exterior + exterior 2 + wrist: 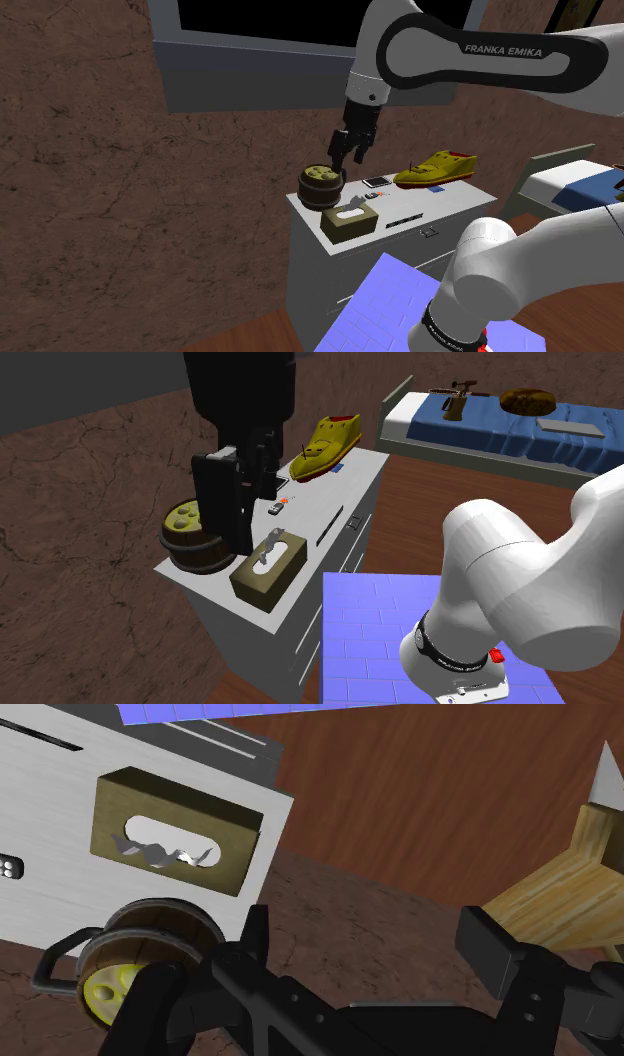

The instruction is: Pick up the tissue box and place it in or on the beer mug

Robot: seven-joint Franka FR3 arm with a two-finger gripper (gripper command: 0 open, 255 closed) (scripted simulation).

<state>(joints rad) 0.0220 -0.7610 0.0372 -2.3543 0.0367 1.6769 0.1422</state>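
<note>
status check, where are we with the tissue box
Gripper open, empty, above the dresser. Tissue box untouched at the corner, beside the beer mug. Yellow shoe sits well off.

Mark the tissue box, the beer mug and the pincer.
tissue box (pixel 270 560), second exterior view, its top face.
beer mug (pixel 318 190), shoulder view, its side wall.
pincer (pixel 368 924), wrist view, midway between its open fingertips.
</note>
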